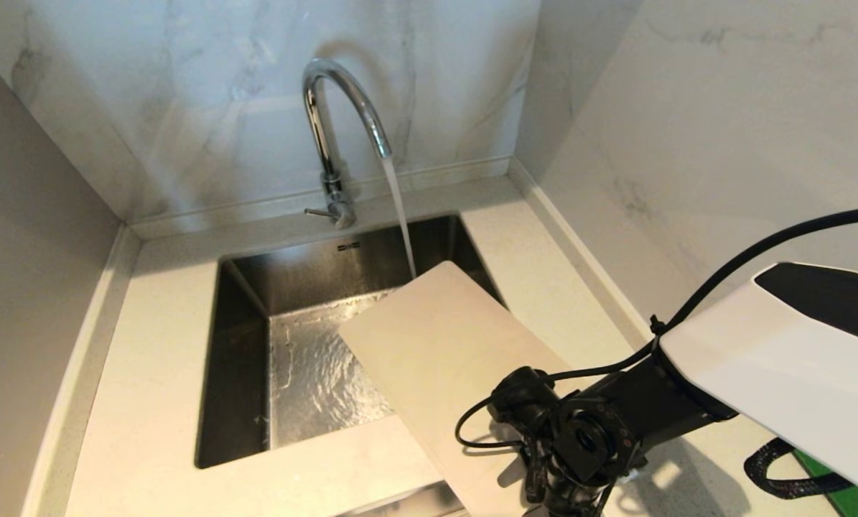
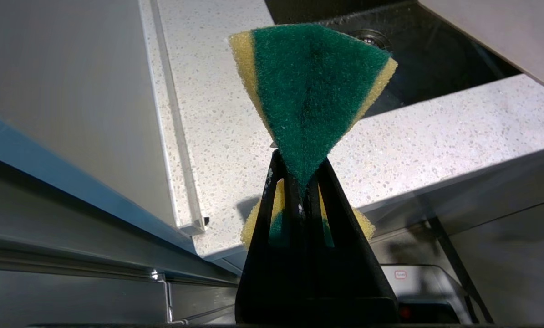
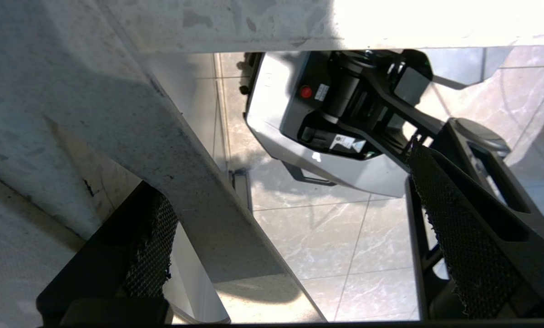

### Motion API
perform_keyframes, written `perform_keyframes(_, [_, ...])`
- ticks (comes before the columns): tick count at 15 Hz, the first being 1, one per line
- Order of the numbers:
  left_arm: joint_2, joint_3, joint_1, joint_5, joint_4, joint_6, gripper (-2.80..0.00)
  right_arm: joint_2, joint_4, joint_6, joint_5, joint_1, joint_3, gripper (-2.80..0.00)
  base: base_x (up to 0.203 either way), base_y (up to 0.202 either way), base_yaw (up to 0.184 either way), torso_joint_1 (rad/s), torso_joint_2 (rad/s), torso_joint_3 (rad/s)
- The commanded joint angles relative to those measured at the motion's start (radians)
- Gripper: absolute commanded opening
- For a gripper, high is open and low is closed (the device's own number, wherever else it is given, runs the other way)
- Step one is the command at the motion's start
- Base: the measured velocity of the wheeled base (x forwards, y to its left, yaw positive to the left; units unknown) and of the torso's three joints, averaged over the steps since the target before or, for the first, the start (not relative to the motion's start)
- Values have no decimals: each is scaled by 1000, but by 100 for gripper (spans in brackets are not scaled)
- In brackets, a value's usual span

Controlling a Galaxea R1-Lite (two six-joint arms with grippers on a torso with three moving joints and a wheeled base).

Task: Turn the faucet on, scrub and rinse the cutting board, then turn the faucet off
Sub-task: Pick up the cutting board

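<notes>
The chrome faucet [image 1: 326,136] runs; its stream [image 1: 400,215] falls at the far end of the beige cutting board [image 1: 443,345]. The board lies aslant over the sink's [image 1: 242,359] front right corner and juts past the counter's front edge. My right arm [image 1: 615,424] reaches to the board's near end. In the right wrist view, the right gripper [image 3: 287,177] is open wide, and the board's edge [image 3: 185,159] passes between its fingers, close to one pad [image 3: 153,237]. My left gripper [image 2: 299,171] is shut on a green and yellow sponge [image 2: 312,82], held off the counter's front left.
Marble walls close in behind and to the right of the white counter [image 1: 156,402]. A dark green mat [image 1: 856,499] shows at the counter's near right. Below the board, the right wrist view shows tiled floor [image 3: 344,237] and the robot's base [image 3: 326,114].
</notes>
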Motion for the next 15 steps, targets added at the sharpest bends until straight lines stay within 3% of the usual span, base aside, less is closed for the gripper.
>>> perform_keyframes(1, [-1,0,0,1,1,-1,-280,13,-7,9,25,1,5,0,0,0,0,0,0,0])
perform_keyframes(3, [-1,0,0,0,1,-1,-280,17,-4,3,62,-1,6,0,0,0,0,0,0,0])
perform_keyframes(15, [-1,0,0,1,1,-1,-280,-6,12,-8,63,-1,68,0,0,0,0,0,0,0])
